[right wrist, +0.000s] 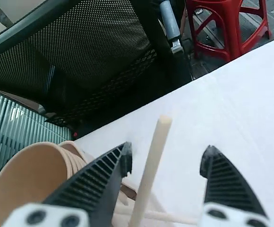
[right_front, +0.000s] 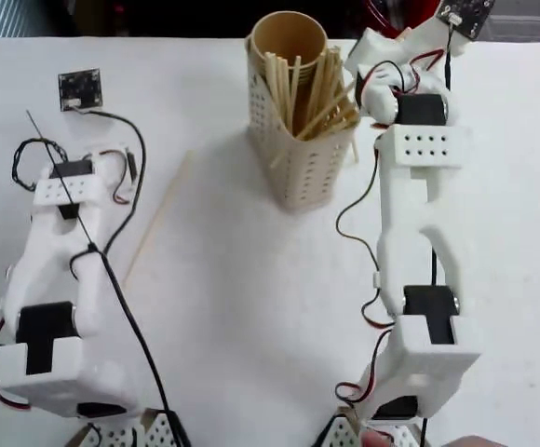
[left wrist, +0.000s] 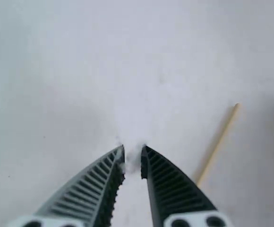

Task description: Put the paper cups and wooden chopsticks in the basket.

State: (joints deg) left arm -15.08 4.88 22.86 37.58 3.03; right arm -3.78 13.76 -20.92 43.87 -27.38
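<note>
A white perforated basket [right_front: 298,158] stands at the back middle of the table. It holds stacked paper cups [right_front: 289,42] and a bundle of wooden chopsticks [right_front: 321,93]. My right gripper [right wrist: 168,149] hangs open at the basket's right side, over its rim. One chopstick [right wrist: 151,175] stands between the jaws, touching neither, with the paper cups [right wrist: 28,182] beside it. A single chopstick [right_front: 158,219] lies on the table left of the basket. My left gripper [left wrist: 133,153] points down at bare table, shut on nothing, with that chopstick [left wrist: 217,144] a little to one side.
A small circuit board [right_front: 80,88] with a black cable [right_front: 126,307] lies at the back left. The left arm [right_front: 60,242] and right arm [right_front: 419,223] flank the bare table centre. Beyond the far edge stand a mesh chair [right wrist: 94,56] and a red stool [right wrist: 226,23].
</note>
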